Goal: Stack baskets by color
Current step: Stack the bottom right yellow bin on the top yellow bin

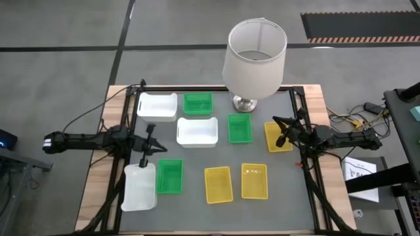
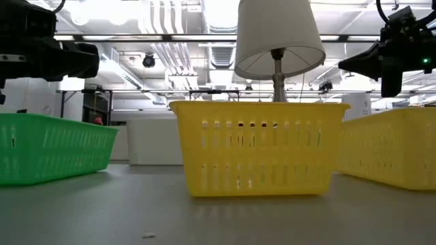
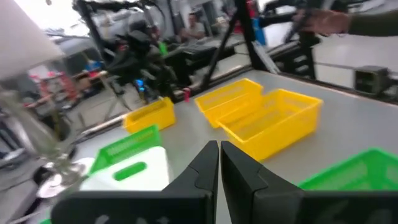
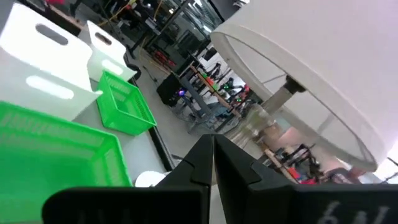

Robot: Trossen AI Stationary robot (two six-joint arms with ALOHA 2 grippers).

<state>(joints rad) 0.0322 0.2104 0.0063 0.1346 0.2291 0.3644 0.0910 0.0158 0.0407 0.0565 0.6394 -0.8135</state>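
Note:
Three white baskets point(image 1: 156, 106) point(image 1: 197, 131) point(image 1: 140, 187), three green baskets point(image 1: 197, 103) point(image 1: 239, 128) point(image 1: 170, 176) and three yellow baskets point(image 1: 277, 136) point(image 1: 218, 183) point(image 1: 254, 181) stand singly on the grey table top, each on its bottom. My left gripper point(image 1: 157, 148) hovers at the left edge, just behind the near white and near green baskets. Its fingers are shut point(image 3: 219, 163) on nothing. My right gripper point(image 1: 278, 126) hovers at the right edge by the far yellow basket, also shut point(image 4: 211, 155) and holding nothing.
A tall lamp point(image 1: 254, 59) with a white shade stands on its metal foot point(image 1: 245, 103) at the table's far edge, behind the right far green basket. Black frame rails point(image 1: 308, 177) run along the table's sides. Cables and papers lie right of the table.

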